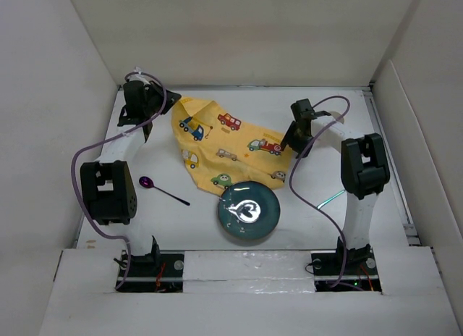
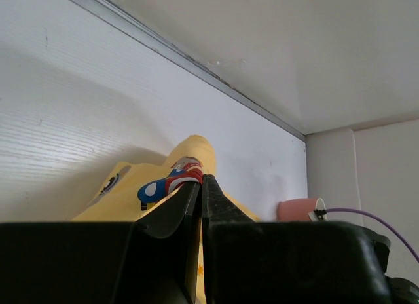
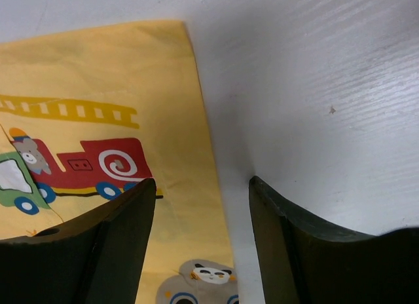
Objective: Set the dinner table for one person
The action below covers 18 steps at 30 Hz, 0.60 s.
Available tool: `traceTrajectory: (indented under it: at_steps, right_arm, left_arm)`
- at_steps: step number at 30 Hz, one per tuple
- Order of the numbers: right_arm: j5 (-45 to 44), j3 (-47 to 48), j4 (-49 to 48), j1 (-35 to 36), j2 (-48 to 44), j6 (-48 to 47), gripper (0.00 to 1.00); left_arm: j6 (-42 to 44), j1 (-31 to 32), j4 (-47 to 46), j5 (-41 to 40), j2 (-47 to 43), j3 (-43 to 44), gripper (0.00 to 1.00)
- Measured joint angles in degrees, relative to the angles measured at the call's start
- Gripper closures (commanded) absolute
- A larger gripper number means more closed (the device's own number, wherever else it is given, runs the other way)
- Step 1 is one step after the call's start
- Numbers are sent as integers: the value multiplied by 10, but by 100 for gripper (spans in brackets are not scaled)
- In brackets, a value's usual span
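The dinner table is a white matte top walled by white panels. A yellow placemat printed with cartoon cars lies crumpled across its middle. My left gripper is shut on the placemat's far left corner, and the wrist view shows the cloth pinched between the shut jaws of the gripper. My right gripper is open and empty, just above the placemat's right edge; its jaws straddle that edge. A teal plate rests on the placemat's near corner. A purple spoon lies to the plate's left.
A thin green item pokes out from under the right arm. A pink cup-like thing stands upright by the far right wall in the left wrist view. White panels close in the left, back and right sides.
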<state>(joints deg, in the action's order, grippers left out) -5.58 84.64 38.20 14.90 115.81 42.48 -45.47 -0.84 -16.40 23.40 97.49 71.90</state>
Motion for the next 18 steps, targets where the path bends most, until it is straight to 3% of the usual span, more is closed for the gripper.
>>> traceTrajectory:
  at_steps: [10,11,12,13,15,18]
  right_arm:
    - [42,87,34,-1,62,24,68]
    - [44,91,34,-1,65,29,74]
    - [47,94,31,-1,68,38,87]
    - [48,94,31,-1,69,39,92]
    - [48,93,26,-1,69,45,98]
    - [49,82,4,1,64,56,100]
  left_arm:
    - [32,0,3,-26,-16,0,100]
    - [32,0,4,-26,-16,0,100]
    - [32,0,4,-25,-16,0,100]
    - [32,0,4,-24,-16,0,100]
    - [32,0,4,-24,-16,0,100]
    - [32,0,4,-24,-16,0,100]
